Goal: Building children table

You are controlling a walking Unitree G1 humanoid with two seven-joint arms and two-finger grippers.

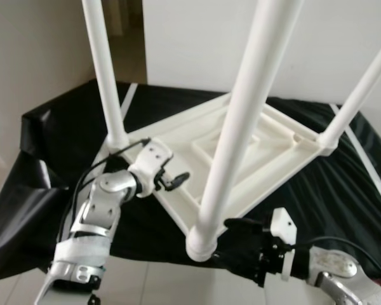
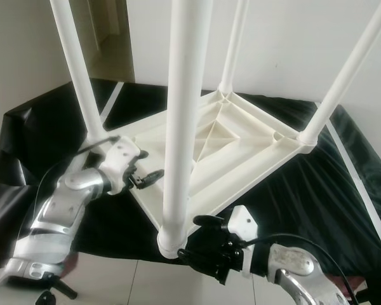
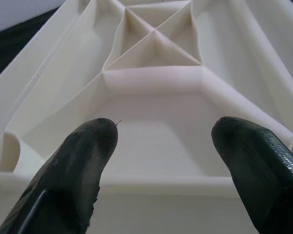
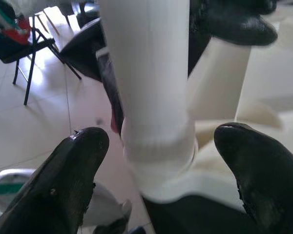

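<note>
Bracing the upturned tabletop point(image 1: 241, 152) on the black-draped worktop point(image 1: 51, 140), the left tool point(image 1: 178, 180) stood open at its rim; the right tool point(image 2: 200, 238), open, flanked the nearest leg point(image 2: 181, 127), seemingly ready to clamp and seat it.

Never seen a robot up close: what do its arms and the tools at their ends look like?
Both arms are silver metal with thin black cables along them. The left tool sits on a white wrist block. The right tool has a white block on a black body. Each has two fingers, black and rounded.
</note>
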